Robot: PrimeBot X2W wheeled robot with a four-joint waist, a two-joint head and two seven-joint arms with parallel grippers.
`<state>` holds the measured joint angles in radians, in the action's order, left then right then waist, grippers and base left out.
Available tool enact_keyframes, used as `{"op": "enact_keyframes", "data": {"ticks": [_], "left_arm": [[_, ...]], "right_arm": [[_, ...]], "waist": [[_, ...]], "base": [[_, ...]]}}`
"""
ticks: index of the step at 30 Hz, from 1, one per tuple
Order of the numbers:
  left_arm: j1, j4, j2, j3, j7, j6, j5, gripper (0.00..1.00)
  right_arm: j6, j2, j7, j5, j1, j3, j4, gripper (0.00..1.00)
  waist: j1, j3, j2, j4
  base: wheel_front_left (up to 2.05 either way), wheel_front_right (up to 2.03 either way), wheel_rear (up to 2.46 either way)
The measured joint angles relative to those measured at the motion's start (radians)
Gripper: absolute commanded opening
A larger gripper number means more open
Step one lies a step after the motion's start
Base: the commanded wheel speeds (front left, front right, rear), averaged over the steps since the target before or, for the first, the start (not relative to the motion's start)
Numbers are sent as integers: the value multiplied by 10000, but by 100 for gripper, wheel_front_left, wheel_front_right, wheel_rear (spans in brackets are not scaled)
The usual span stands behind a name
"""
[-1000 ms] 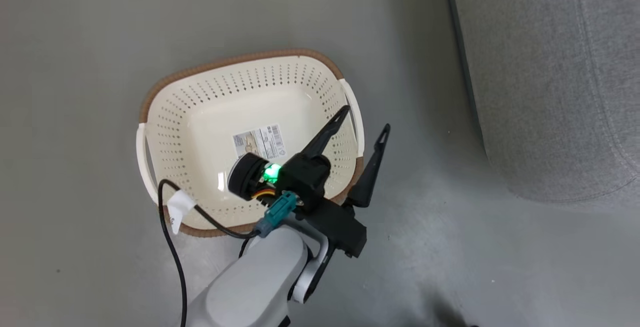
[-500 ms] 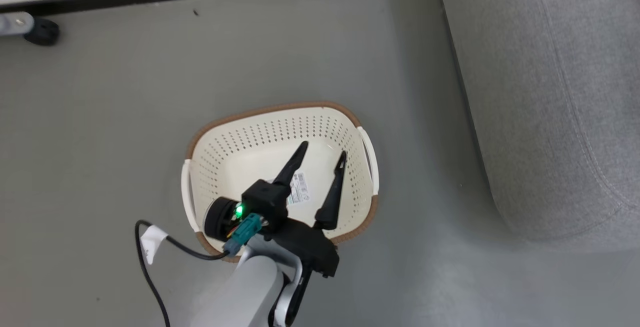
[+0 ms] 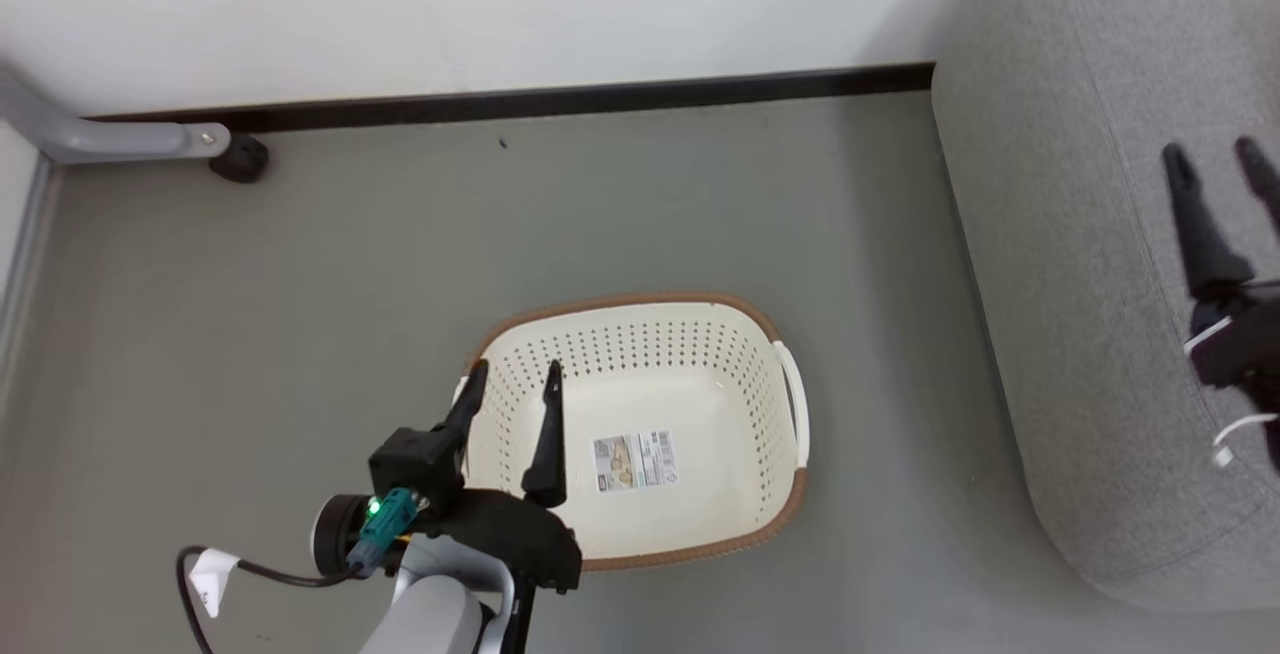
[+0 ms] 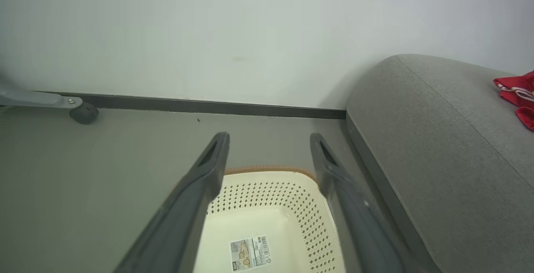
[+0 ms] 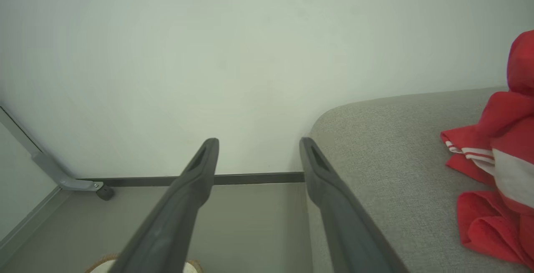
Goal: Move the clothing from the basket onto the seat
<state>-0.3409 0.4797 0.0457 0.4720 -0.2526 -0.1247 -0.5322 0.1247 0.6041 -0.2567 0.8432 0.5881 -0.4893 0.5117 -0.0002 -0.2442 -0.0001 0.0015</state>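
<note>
Left tool [image 3: 515,372], fingers apart, over the laundry basket [image 3: 640,349] left rim; right tool [image 3: 1212,152], fingers apart, above the sofa cushion [image 3: 1080,284] carrying red garments [image 5: 511,108]

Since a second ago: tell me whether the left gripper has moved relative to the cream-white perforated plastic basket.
Yes. Against the basket, the left gripper crossed from the right handle to the left rim.

- The clothing [image 5: 507,114] (red, white-striped) runs off the right edge.
- The right gripper [image 3: 1208,149] is clipped in the head view.
- Print on the sticker [image 3: 634,461] is unreadably small.
</note>
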Motion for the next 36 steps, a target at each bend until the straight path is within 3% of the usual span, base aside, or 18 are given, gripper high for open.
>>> {"op": "enact_keyframes", "data": {"ticks": [14,26,36], "left_arm": [[1241,-263,-23,-1935,0,2,1340,100],[2248,-704,-25,-3118,0,2,2343,100],[3003,-1319,-21,-3461,0,2,3009,100]], "right_arm": [[-31,-1149,0,-802,-1592,17,-573,100],[-474,-1726,2,-1342,-2778,184,-905,100],[-974,-1918,2,-1948,-3714,336,-1198,100]], "waist": [[0,1325,0,484],[1,2083,0,415],[1,2463,1,213]], "base": [[0,0,0],[0,0,0],[0,0,0]]}}
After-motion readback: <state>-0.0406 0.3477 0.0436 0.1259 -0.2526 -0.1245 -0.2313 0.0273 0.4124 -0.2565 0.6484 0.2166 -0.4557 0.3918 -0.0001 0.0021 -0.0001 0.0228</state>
